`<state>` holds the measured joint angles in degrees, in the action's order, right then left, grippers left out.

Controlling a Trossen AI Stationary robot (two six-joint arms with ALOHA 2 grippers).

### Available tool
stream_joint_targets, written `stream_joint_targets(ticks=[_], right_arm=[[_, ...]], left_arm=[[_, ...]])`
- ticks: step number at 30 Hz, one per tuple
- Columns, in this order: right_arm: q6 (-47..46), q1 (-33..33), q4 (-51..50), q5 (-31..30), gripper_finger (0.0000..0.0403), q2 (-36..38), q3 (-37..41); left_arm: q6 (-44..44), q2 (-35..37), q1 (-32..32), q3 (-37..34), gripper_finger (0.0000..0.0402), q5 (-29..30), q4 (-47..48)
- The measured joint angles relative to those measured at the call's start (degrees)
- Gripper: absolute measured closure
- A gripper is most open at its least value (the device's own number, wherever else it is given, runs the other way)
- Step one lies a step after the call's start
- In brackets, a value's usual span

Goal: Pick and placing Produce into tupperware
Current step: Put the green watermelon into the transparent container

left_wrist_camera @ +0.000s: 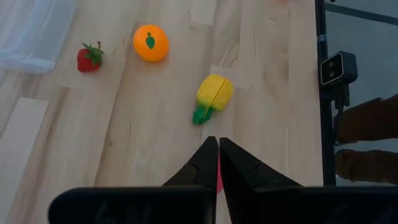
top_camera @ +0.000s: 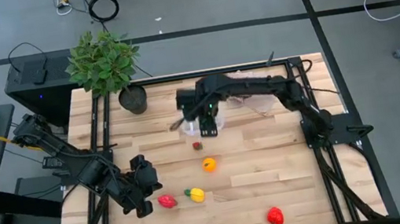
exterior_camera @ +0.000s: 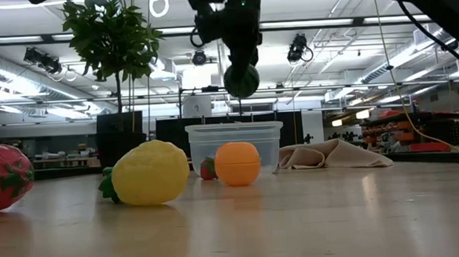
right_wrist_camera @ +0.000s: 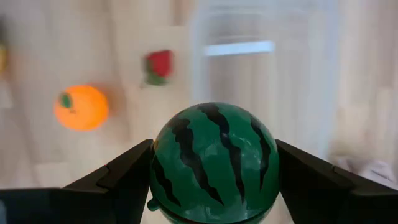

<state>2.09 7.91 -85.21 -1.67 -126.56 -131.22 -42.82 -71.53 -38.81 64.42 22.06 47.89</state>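
My right gripper (top_camera: 208, 124) hangs over the clear tupperware (exterior_camera: 234, 136), shut on a green striped toy watermelon (right_wrist_camera: 214, 162) held above the box's open top. On the table lie an orange (top_camera: 209, 165), a small strawberry (top_camera: 197, 146) by the box, a yellow piece with a green end (top_camera: 196, 194), a red piece (top_camera: 167, 202) and another red piece (top_camera: 275, 215) near the front edge. My left gripper (top_camera: 143, 198) stays shut at the front left, next to the first red piece. A sliver of red shows between its fingers in the left wrist view. My right gripper pinches the watermelon by its two opposite sides (right_wrist_camera: 163, 168) between its two fingers (right_wrist_camera: 124, 171). The fingers come from above, pointing down. The watermelon (exterior_camera: 241, 81) hangs clear of the table, above the tupperware's rim.
A potted plant (top_camera: 105, 62) stands at the far left corner. A beige cloth (exterior_camera: 333, 154) lies right of the tupperware at the back. Black frame rails (top_camera: 99, 127) run along the table's left and right sides. Bare wood lies between the orange and the right rail.
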Motion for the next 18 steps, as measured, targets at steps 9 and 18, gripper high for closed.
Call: stream_joint_targets(ticks=[9,18], right_arm=[[3.29,6.54,1.66,0.38,0.0104,-0.37,1.15],[4.15,6.69,2.99,1.01,0.0104,-0.42,9.18]], left_arm=[[0.12,-0.02,0.02,0.0,0.0391,0.11,0.1],[0.12,-0.04,0.02,0.0,0.0378,0.13,0.17]])
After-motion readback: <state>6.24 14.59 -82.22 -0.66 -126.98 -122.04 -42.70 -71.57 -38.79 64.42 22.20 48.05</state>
